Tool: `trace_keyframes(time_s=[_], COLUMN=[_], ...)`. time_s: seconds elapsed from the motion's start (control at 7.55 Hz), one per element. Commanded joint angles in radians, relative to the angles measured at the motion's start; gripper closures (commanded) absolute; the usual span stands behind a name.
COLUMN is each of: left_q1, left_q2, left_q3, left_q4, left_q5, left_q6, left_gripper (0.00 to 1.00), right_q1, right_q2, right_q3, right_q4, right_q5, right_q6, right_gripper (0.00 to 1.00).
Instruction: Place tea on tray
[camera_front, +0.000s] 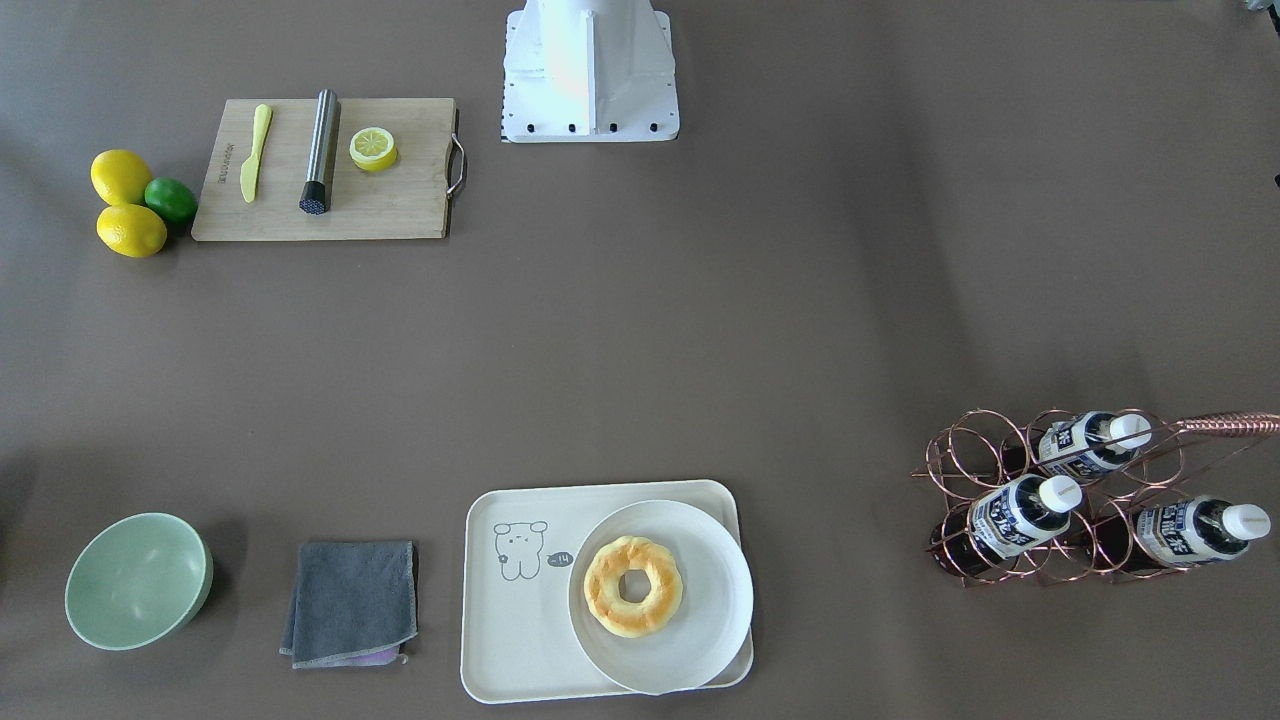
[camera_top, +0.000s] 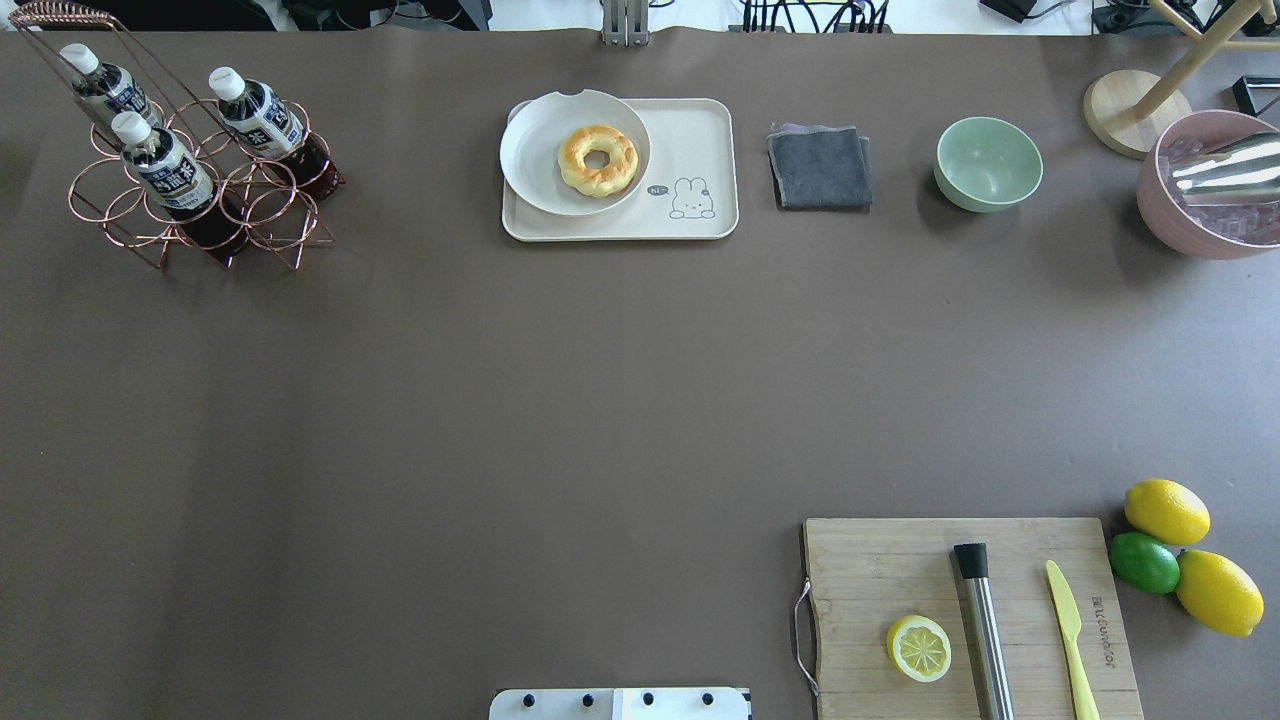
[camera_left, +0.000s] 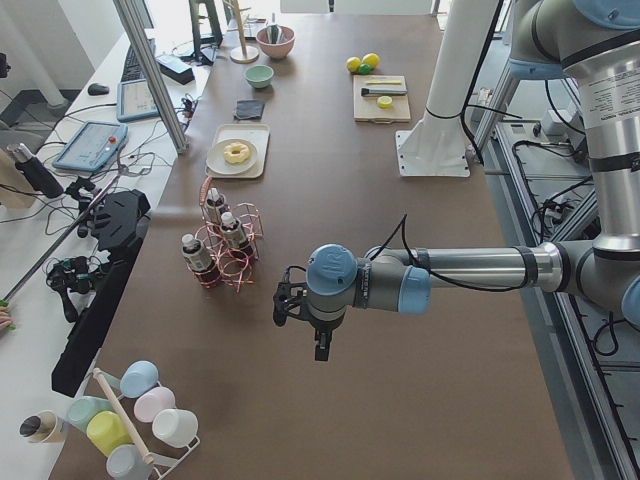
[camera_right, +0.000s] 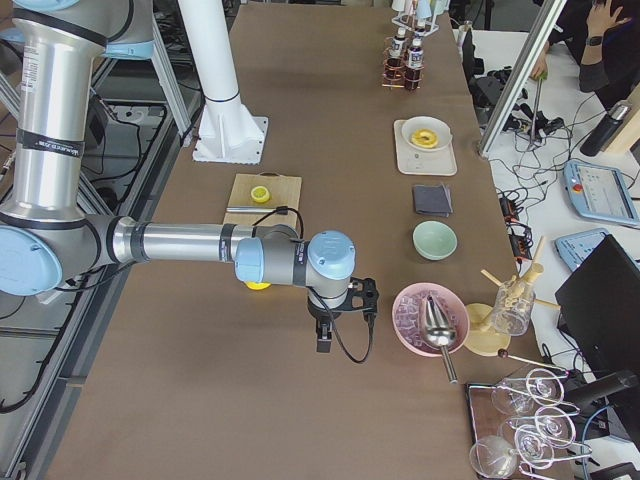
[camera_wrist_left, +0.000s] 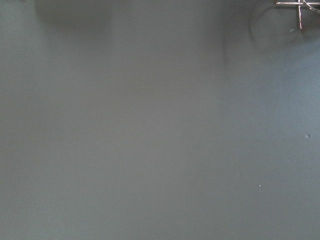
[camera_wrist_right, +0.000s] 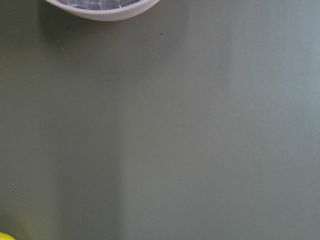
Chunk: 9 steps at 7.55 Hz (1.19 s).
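A matte brown sheet covers the table (camera_front: 640, 350). At its far corner on the robot's left stands a copper wire rack (camera_front: 975, 440) built of open rings, and three tea bottles (camera_front: 1020, 512) lean tilted in those rings: small clear plastic bottles of dark red-brown liquid, each with a white screw cap and a navy-and-white label. Well apart from them, midway along the far edge, lies the tray (camera_front: 510, 640), smooth, cream-white and flat with rounded corners and a small animal line drawing in one corner. On it sits a round white plate (camera_front: 700, 640), overhanging one edge and holding a golden glazed donut (camera_front: 633, 585). Beside the tray lie a folded grey cloth (camera_front: 350, 600) and a pale green bowl (camera_front: 138, 580). A pink bowl (camera_top: 1165, 215) holds clear ice cubes (camera_top: 1235, 225) and a shiny metal scoop (camera_top: 1225, 170). The left gripper (camera_left: 319, 350) and the right gripper (camera_right: 324, 343) hang over bare table and hold nothing; they show only in the side views, so I cannot tell how far either is open.
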Motion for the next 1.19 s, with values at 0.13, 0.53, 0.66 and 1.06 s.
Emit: trace_keyframes(time_s=[0.13, 0.53, 0.66, 1.06], left_q1=[0.000, -0.002, -0.003, -0.020], left_q2=[0.001, 0.003, -0.002, -0.017], left_q3=[-0.004, -0.011, -0.005, -0.016], left_q4=[0.000, 0.000, 0.000, -0.002], left_q5=[0.000, -0.003, 0.003, -0.003], left_q6=[0.002, 0.000, -0.002, -0.008], left_gripper=[0.00, 0.00, 0.00, 0.00], right_q1=[0.000, 0.000, 0.000, 0.000], right_q2=[0.000, -0.005, -0.005, -0.005], right_q3=[0.000, 0.000, 0.000, 0.000], right_q4=[0.000, 0.000, 0.000, 0.000], right_q5=[-0.002, -0.007, -0.005, -0.001], right_q6=[-0.002, -0.002, -0.002, -0.002], right_gripper=[0.00, 0.00, 0.00, 0.00])
